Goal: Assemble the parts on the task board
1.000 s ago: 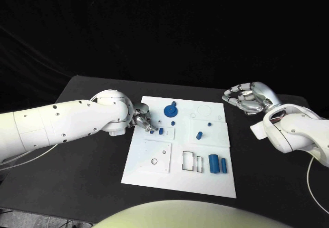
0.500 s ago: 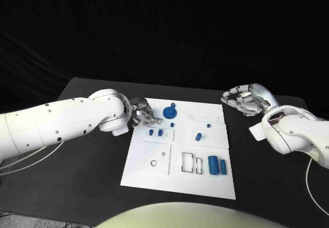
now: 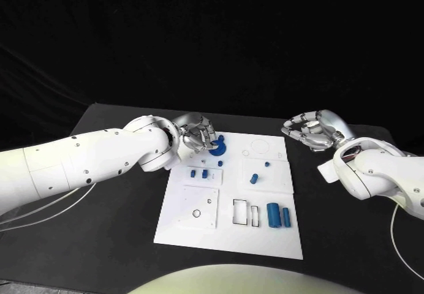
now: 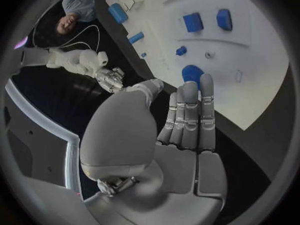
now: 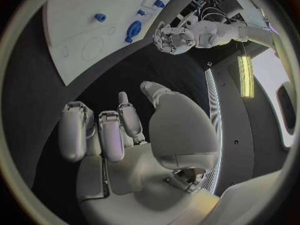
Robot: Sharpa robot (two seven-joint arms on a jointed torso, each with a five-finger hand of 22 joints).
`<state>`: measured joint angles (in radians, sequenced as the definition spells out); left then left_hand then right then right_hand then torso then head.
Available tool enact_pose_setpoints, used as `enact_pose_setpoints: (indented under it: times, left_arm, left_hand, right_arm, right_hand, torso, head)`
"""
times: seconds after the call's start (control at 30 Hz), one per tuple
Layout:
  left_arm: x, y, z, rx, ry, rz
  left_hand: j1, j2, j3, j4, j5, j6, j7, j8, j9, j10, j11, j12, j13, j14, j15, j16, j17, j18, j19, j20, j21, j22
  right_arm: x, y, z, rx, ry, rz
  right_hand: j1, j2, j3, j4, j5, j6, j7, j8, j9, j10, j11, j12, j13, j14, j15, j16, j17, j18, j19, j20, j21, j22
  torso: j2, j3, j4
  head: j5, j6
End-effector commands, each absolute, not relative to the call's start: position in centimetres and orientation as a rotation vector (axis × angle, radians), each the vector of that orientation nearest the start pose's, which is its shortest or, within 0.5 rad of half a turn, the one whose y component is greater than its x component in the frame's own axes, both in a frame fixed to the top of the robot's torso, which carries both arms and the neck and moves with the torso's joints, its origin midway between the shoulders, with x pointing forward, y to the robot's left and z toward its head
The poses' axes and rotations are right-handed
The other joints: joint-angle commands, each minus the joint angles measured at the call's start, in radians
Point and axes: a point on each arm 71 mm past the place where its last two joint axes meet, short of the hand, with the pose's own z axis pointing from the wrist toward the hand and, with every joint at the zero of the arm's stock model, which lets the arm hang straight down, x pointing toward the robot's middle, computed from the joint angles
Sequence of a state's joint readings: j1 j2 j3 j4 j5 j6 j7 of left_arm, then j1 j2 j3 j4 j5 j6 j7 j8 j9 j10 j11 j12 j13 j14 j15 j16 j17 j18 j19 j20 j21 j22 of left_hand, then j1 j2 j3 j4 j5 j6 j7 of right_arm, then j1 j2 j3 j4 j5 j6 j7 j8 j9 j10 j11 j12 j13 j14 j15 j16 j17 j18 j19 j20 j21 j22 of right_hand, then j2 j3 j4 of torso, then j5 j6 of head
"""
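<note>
A white rectangular task board (image 3: 231,214) lies at the centre of the black worktop (image 3: 106,214) in the head view, its long side running from the upper middle toward the lower middle of the frame. The robot's left hand (image 3: 196,136), silver and many-fingered, hangs over the board's upper left corner, fingers side by side and nearly straight, holding nothing; the fingertips do not touch the board. Just right of those fingers sits a round blue disc part with a raised knob (image 3: 217,146), and in the left wrist view the same blue piece (image 4: 193,74) shows just past the fingertips (image 4: 206,82). Below it in the head view, a pair of small blue block parts (image 3: 199,174) stand on an oblong white plate at the board's left side. A short blue peg (image 3: 253,178) lies at mid-board, with two smaller blue studs (image 3: 267,163) above it. Two blue cylinder parts (image 3: 279,215) lie side by side near the board's lower right, beside two rectangular cut-outs (image 3: 246,212). A faint circular outline (image 3: 261,146) marks the board's upper right corner. The right hand (image 3: 311,130) is held off the board at the upper right of the frame, above the dark worktop, its fingers loosely curled inward and gripping nothing
</note>
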<state>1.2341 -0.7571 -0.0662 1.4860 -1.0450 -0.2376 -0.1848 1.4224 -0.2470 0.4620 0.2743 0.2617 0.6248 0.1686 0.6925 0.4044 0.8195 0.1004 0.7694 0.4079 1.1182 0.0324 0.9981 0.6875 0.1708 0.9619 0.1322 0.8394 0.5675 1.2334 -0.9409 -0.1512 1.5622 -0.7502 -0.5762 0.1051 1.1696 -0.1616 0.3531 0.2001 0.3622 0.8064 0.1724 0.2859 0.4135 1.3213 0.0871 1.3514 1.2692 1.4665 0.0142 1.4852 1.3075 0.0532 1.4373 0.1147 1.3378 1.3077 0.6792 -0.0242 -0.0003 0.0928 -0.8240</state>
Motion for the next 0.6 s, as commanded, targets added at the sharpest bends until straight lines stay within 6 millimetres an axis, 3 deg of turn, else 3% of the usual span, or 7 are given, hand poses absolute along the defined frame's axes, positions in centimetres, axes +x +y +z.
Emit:
enact_pose_setpoints:
  times: [0.03, 0.1, 0.13, 0.17, 0.4, 0.6]
  left_arm:
    - [49.3, 15.7, -18.3, 0.086, 1.715, -0.863]
    - [49.2, 15.1, -18.5, 0.157, 1.708, -0.856]
    - [49.2, 14.9, -18.6, 0.186, 1.706, -0.852]
    - [49.1, 14.5, -18.8, 0.238, 1.704, -0.843]
    - [48.8, 13.2, -20.0, 0.430, 1.735, -0.780]
    - [48.7, 12.8, -20.6, 0.499, 1.780, -0.733]
  left_hand:
    - [0.039, -0.018, 0.014, -0.002, -0.007, 0.038, -0.002, -0.040, -0.049, 0.018, -0.002, -0.044, -0.056, -0.004, -0.002, 0.009, -0.011, 0.012, 0.009, -0.004, 0.000, 0.003]
    - [0.054, -0.028, 0.009, -0.005, -0.009, 0.059, -0.009, -0.075, -0.083, 0.026, -0.008, -0.072, -0.091, 0.008, -0.006, 0.035, -0.011, 0.012, 0.014, -0.007, 0.013, 0.012]
    - [0.054, -0.028, 0.009, -0.005, -0.009, 0.059, -0.009, -0.075, -0.083, 0.026, -0.008, -0.072, -0.091, 0.008, -0.006, 0.035, -0.011, 0.012, 0.014, -0.007, 0.013, 0.012]
    - [0.058, -0.033, -0.003, -0.002, -0.010, 0.092, -0.011, -0.108, -0.112, 0.045, -0.009, -0.092, -0.120, 0.034, -0.007, 0.093, 0.028, 0.012, 0.020, -0.010, 0.036, 0.030]
    - [0.061, -0.043, -0.036, -0.004, -0.010, 0.135, -0.020, -0.143, -0.141, 0.033, -0.001, -0.153, -0.171, 0.033, -0.001, 0.126, 0.026, 0.011, 0.010, -0.004, 0.054, 0.048]
    - [0.066, -0.039, -0.080, 0.003, -0.008, 0.157, -0.019, -0.174, -0.163, 0.049, 0.002, -0.194, -0.210, 0.091, 0.001, 0.218, 0.104, 0.012, 0.015, -0.001, 0.088, 0.073]
  right_arm:
    - [47.3, -25.0, -19.6, 0.516, 1.573, 0.918]
    - [47.3, -25.0, -19.6, 0.515, 1.574, 0.919]
    - [47.3, -25.0, -19.6, 0.515, 1.574, 0.919]
    - [47.3, -25.0, -19.6, 0.515, 1.575, 0.920]
    - [47.2, -24.9, -19.7, 0.514, 1.577, 0.923]
    - [47.2, -24.9, -19.7, 0.514, 1.578, 0.923]
  right_hand:
    - [-0.004, 0.003, 0.002, 0.005, 0.003, -0.008, -0.002, 0.004, 0.002, -0.010, -0.001, -0.004, -0.001, 0.051, -0.005, -0.003, 0.034, 0.008, -0.009, -0.001, -0.002, 0.101]
    - [-0.004, 0.003, 0.002, 0.005, 0.003, -0.008, -0.002, 0.004, 0.002, -0.010, -0.001, -0.004, -0.001, 0.051, -0.005, -0.003, 0.034, 0.008, -0.009, -0.001, -0.002, 0.101]
    - [-0.004, 0.003, 0.002, 0.005, 0.003, -0.008, -0.002, 0.004, 0.002, -0.010, -0.001, -0.004, -0.001, 0.051, -0.005, -0.003, 0.034, 0.008, -0.009, -0.001, -0.002, 0.101]
    - [-0.004, 0.003, 0.002, 0.005, 0.003, -0.008, -0.002, 0.004, 0.002, -0.010, -0.001, -0.004, -0.001, 0.051, -0.005, -0.003, 0.034, 0.008, -0.009, -0.001, -0.002, 0.101]
    - [-0.002, 0.003, 0.002, 0.005, 0.004, -0.008, -0.002, 0.004, 0.002, -0.009, -0.001, -0.004, -0.001, 0.051, -0.005, -0.004, 0.034, 0.009, -0.009, -0.001, -0.003, 0.101]
    - [-0.002, 0.003, 0.002, 0.005, 0.004, -0.008, -0.002, 0.004, 0.002, -0.009, -0.001, -0.004, -0.001, 0.051, -0.005, -0.004, 0.034, 0.009, -0.009, -0.001, -0.003, 0.101]
  torso:
    - [0.001, -0.0016, -0.0006]
    - [0.001, -0.0015, -0.0002]
    - [0.001, -0.0012, 0.0003]
    - [0.001, -0.0017, -0.0002]
    - [0.001, -0.0013, -0.0020]
    - [0.001, -0.0004, 0.0005]
  head:
    - [-0.001, 0.002]
    - [-0.002, 0.002]
    - [-0.002, 0.002]
    - [-0.002, 0.003]
    - [-0.004, 0.002]
    - [-0.009, 0.000]
